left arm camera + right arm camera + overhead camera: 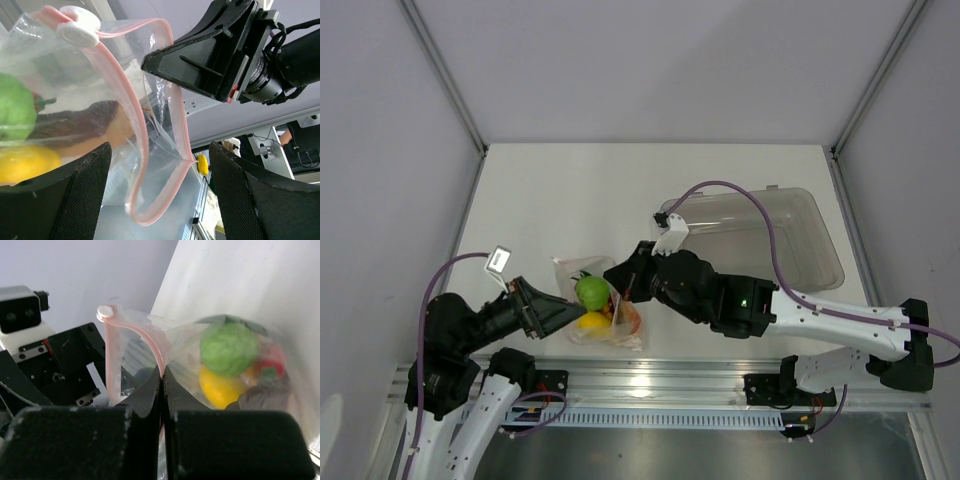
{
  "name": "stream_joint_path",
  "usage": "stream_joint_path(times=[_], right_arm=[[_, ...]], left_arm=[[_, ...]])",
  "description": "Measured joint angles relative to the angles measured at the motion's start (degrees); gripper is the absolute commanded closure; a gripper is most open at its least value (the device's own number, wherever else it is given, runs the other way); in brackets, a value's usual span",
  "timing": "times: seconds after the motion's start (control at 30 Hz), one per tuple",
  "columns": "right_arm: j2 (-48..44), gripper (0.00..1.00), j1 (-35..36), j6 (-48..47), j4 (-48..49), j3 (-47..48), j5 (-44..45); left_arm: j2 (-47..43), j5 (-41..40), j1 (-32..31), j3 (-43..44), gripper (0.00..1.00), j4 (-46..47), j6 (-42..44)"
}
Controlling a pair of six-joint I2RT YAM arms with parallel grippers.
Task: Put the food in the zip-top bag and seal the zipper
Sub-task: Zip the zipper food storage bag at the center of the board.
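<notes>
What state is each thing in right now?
zip-top bag, mouth gaping, one edge pinched.
zipper, unsealed.
food, inside the bag.
left gripper, jaws open either side of the bag mouth, not gripping.
right gripper, jaws shut on the bag's zipper edge.
bin, upright, no lid.

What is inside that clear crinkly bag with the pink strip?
Through the clear crinkly plastic bag show a round green fruit, a yellow fruit, a red piece and a dark purplish piece. Anything beneath them is covered.
</notes>
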Motion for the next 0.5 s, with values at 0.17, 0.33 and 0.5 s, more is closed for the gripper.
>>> stream_joint_path(times=[0.17,0.33,0.5], right_arm=[[1.3,1.00,1.8,5.3,-0.2,0.1,4.5],[3.5,1.00,4.4,6.8,0.7,0.5,6.4],[3.6,0.96,5.6,5.4,1.5,0.5,6.2]], left_arm=[[0.0,-0.9,0.0,0.5,0.18,-2.3,1.7],[0.0,-2.6,0.0,0.8,0.30,-4.1,2.7],[0.2,-5.1,0.0,0.1,0.59,-5.3,4.2]])
